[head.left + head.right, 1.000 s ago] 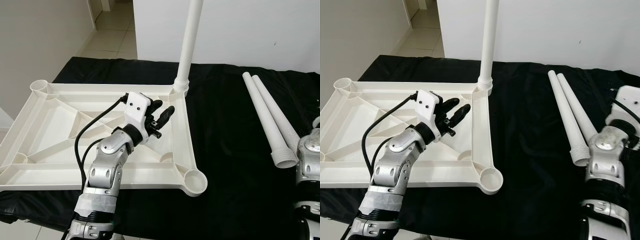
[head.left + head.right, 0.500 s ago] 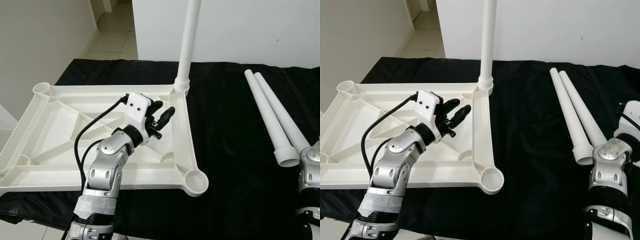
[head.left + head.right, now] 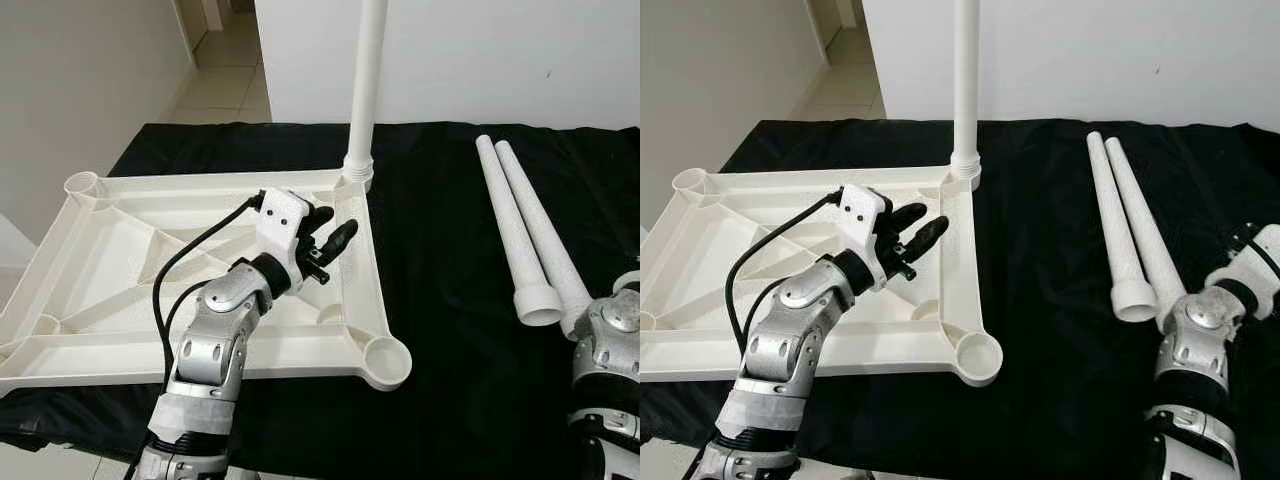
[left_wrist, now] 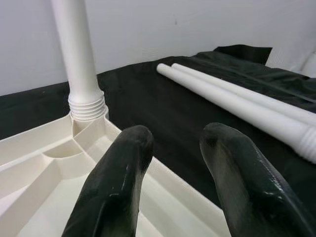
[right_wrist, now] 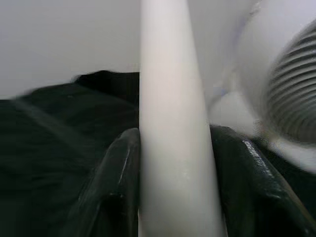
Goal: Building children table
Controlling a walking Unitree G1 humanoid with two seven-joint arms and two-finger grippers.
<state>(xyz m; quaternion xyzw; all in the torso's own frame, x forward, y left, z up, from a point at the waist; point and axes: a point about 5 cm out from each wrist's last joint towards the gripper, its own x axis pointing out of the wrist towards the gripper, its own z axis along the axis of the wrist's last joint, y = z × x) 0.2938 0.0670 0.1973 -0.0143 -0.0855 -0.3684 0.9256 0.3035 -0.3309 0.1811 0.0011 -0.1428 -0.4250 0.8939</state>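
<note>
White plastic upturned tabletop (image 3: 130, 280) carries 1 upright leg (image 3: 365, 80); left end effector (image 3: 328, 240) hovers apart above it; right end effector (image 5: 173, 163) clamps a leg (image 5: 173, 123) pointing up.

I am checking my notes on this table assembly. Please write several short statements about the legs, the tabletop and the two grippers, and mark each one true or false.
1. One leg stands upright in a corner socket of the tabletop. True.
2. Two loose legs lie side by side on the black cloth. True.
3. The left gripper is shut on the upright leg. False: it is open, above the tabletop, holding nothing.
4. The near right corner socket already has a leg in it. False: it is empty.
5. The right gripper has a loose leg between its fingers. True.
</note>
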